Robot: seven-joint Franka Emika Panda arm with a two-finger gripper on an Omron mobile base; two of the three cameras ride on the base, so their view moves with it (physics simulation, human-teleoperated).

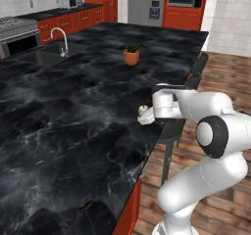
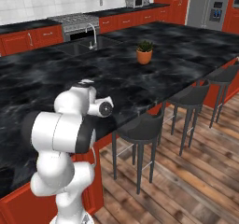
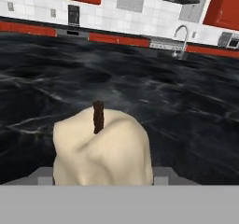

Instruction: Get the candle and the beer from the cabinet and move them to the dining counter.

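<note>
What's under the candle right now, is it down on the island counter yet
The candle sits at the gripper over the dining counter, near its stool-side edge. Black marble surrounds it, but the candle's own body hides its underside, so contact with the marble cannot be confirmed.

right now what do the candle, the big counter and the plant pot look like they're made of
The candle looks like matte cream wax, lumpy on top, with a dark brown wick. The counter looks like polished black marble: grey-white veins and a soft sheen. The plant pot looks like unglazed terracotta, plain dull orange, though painted ceramic can't be ruled out.
</note>
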